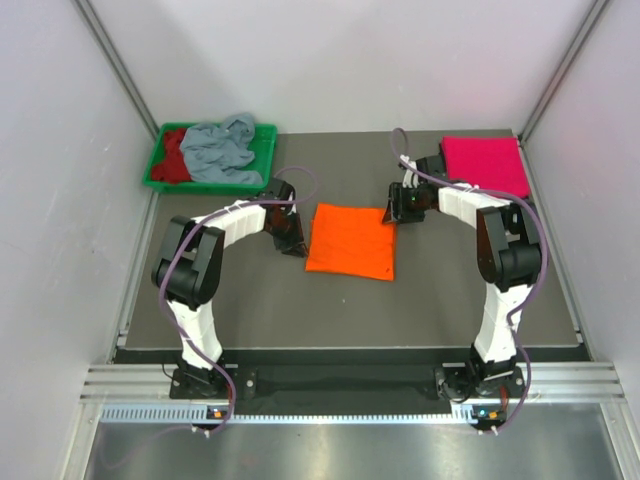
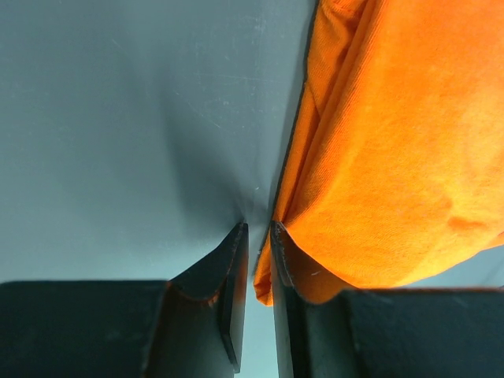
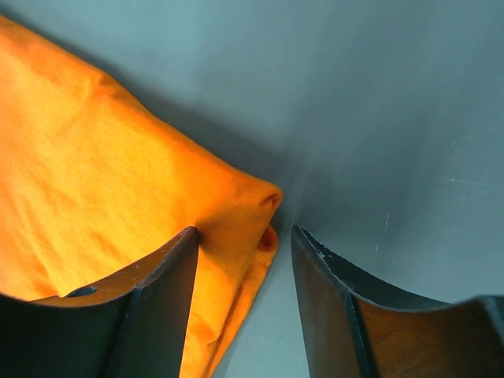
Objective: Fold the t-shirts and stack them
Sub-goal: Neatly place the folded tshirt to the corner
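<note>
A folded bright orange t-shirt (image 1: 350, 241) lies flat in the middle of the table. My left gripper (image 1: 292, 245) is down at its near left corner. In the left wrist view the left gripper (image 2: 257, 224) has its jaws narrowed to a slit, with the orange cloth (image 2: 394, 150) edge in the gap against the right finger and a sliver of table still showing. My right gripper (image 1: 395, 210) is at the far right corner. Seen from the right wrist, the right gripper (image 3: 246, 232) stands open around the orange corner (image 3: 236, 205), which touches only the left finger. A folded magenta t-shirt (image 1: 485, 163) lies at the back right.
A green tray (image 1: 160, 160) at the back left holds a crumpled grey-blue t-shirt (image 1: 222, 148) and a dark red t-shirt (image 1: 175, 160). White walls close in both sides. The dark table top (image 1: 250, 310) runs to the rail at the arm bases.
</note>
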{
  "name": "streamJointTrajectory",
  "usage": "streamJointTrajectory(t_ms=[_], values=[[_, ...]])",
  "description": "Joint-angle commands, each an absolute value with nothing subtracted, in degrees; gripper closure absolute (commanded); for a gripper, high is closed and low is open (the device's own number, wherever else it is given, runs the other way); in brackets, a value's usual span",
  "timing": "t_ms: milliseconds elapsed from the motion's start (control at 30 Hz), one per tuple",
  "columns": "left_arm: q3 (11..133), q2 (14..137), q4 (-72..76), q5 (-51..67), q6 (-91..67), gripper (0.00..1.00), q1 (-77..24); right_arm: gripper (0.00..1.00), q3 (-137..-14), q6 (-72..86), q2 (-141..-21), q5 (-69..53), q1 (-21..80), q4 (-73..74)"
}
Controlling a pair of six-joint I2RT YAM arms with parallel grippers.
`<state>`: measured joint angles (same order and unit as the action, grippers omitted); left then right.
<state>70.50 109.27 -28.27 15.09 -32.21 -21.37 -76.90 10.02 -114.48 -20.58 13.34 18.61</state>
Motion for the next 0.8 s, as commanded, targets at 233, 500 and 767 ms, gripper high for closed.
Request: streamJointTrajectory(t_ms=[233, 500, 767], values=[[69.69, 109.07, -27.33, 12.92, -31.02, 0.76, -21.27, 0.53, -75.41, 7.47, -116.89, -22.50, 14.33, 21.36], [73.65, 104.51, -32.25, 10.03, -29.01, 0.74, -21.18, 0.59, -75.32, 6.24, -116.72, -22.76, 14.24, 22.94], [81.38, 98.62, -38.84, 5.89, -24.71, 0.73, -21.18, 0.90, -74.62, 5.89, -115.75, -23.82, 14.06, 23.47]])
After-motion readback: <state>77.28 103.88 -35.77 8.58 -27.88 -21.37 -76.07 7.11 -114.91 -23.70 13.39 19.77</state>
